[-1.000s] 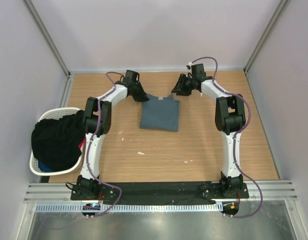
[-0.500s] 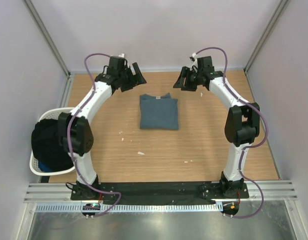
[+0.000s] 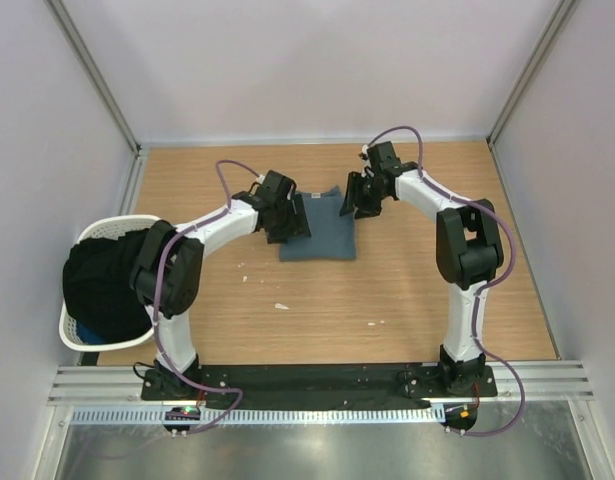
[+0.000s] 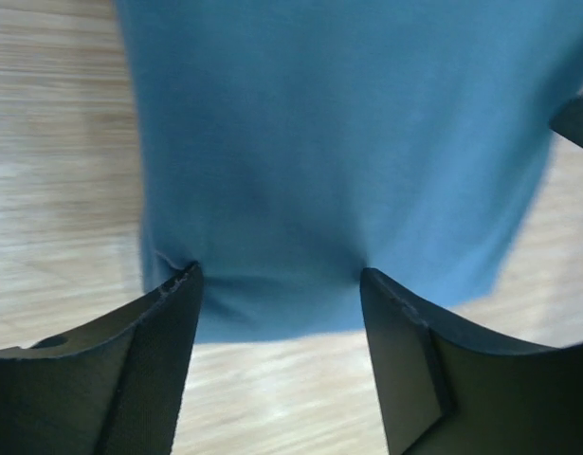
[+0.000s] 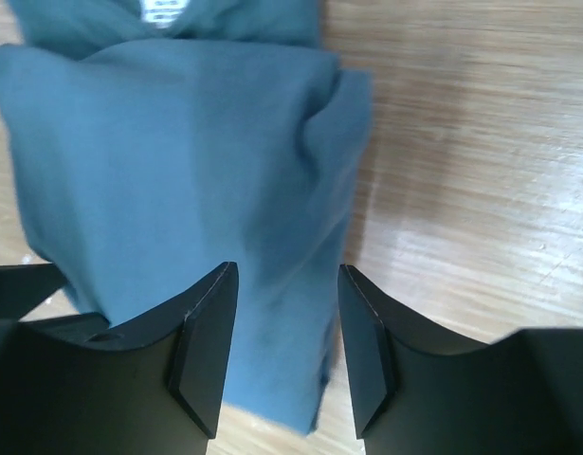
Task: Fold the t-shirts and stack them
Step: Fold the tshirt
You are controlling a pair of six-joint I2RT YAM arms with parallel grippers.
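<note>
Basket: the white basket (image 3: 115, 224) sat on your near left, past the table's edge, full of dark clothes (image 3: 112, 280). You could not tell if they were shirts.
Table: the wooden table (image 3: 407, 290) had a few small white bits on it, nearer the arm bases than the shirt.
T-shirt: the blue-grey t-shirt (image 3: 322, 238) lay folded flat in the middle of the far half. It was almost square, with no clear long side. Its neck end, with the white label (image 5: 163, 9), pointed away from the bases.
Left gripper: the left gripper (image 3: 290, 222) was over the shirt's left edge. Its fingers (image 4: 149, 360) stood wide apart. The cloth's edge lay right at the tips and ran on ahead of them. Nothing was pinched.
Right gripper: the right gripper (image 3: 353, 200) was at the far right corner, by the neck. Its fingers (image 5: 204, 351) had a smaller gap, with the shirt's right folded edge lying in it. They held nothing.
Nearer arm: both were at the shirt, one on each side, so you could not call one nearer.
Next move: I think each side edge was right where your fingers could close on it.
</note>
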